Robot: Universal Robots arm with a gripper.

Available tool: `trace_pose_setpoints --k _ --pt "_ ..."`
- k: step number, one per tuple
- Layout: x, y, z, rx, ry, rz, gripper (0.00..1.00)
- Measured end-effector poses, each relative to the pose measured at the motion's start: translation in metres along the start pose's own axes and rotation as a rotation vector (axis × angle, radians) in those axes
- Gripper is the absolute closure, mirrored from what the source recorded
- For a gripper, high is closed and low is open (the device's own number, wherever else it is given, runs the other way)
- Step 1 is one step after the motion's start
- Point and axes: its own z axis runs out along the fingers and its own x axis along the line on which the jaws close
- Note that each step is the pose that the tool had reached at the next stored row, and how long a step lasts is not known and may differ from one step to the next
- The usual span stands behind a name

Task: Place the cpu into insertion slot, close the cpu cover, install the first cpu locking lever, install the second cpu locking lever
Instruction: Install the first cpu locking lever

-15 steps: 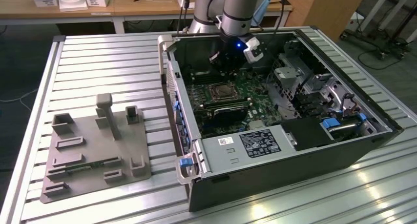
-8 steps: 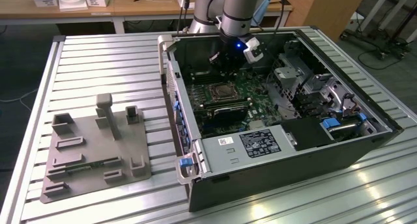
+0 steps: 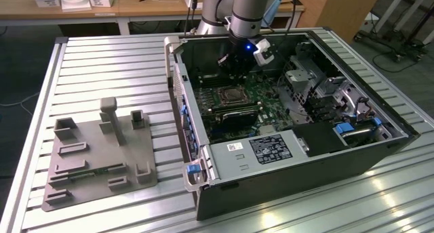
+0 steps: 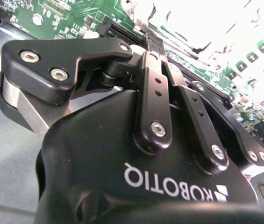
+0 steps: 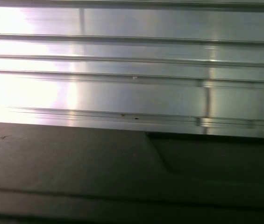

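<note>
In the exterior view my gripper (image 3: 230, 69) hangs inside the open computer case (image 3: 285, 157), over the back part of the green motherboard (image 3: 261, 98). The insertion slot (image 3: 230, 96) lies just in front of and below it, a square with a dark metal frame and a tan centre. I cannot tell whether that tan centre is the cpu. The cpu cover looks flat on the slot, and the locking levers are too small to make out. In the second wrist view the black gripper (image 4: 152, 39) points at the motherboard (image 4: 66, 16), with glare over its tip.
The case lies on its side on a slatted aluminium table (image 3: 109, 65). A grey part fixture (image 3: 101, 152) sits at the exterior view's left. Drive cages and cables (image 3: 326, 91) crowd the case's right side. The first wrist view shows table slats (image 5: 132, 93) and a dark case wall (image 5: 75, 168).
</note>
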Motion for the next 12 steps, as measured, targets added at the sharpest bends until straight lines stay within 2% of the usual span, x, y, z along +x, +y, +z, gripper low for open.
trace_pose_setpoints --k 12 --pt "0.0001 -0.0001 -0.0018 0.0004 0.0050 0.000 0.90"
